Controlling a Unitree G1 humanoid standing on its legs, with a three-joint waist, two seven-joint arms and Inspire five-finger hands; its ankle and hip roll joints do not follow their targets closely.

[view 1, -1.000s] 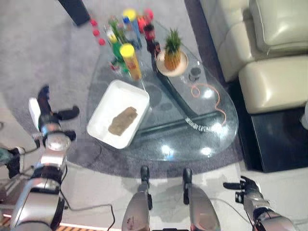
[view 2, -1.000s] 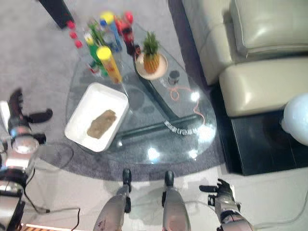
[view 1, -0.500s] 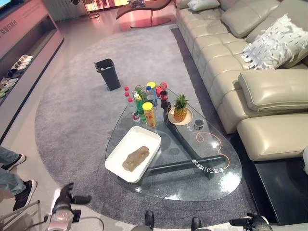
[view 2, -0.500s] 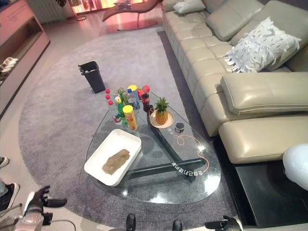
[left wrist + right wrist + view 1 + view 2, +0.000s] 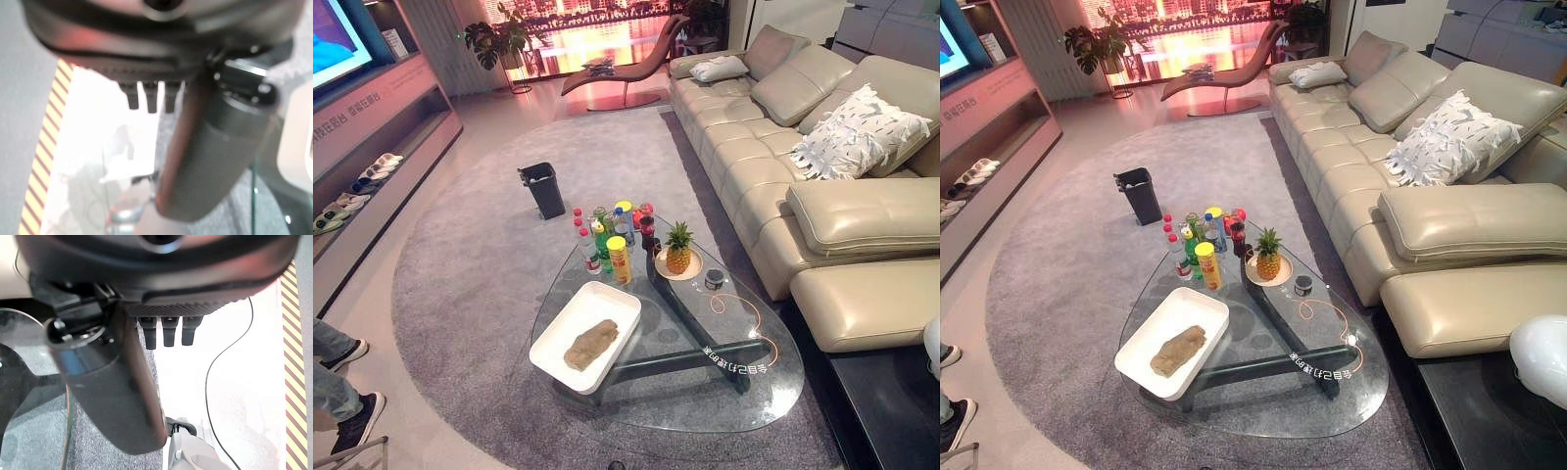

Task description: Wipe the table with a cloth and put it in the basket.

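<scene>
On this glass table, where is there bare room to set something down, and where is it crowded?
The near, wide end of the glass table is bare, from the white tray across to the orange cord. The far narrow end is crowded: bottles, a yellow-lidded can and a pineapple on a plate. The brown cloth lies in the tray.

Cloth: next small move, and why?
Probably bring the left hand up and forward toward the white tray, since the brown cloth lies in it on the glass table, untouched. Both hands hang a little above table height with straight fingers, holding nothing; the right hand is likewise low.
</scene>
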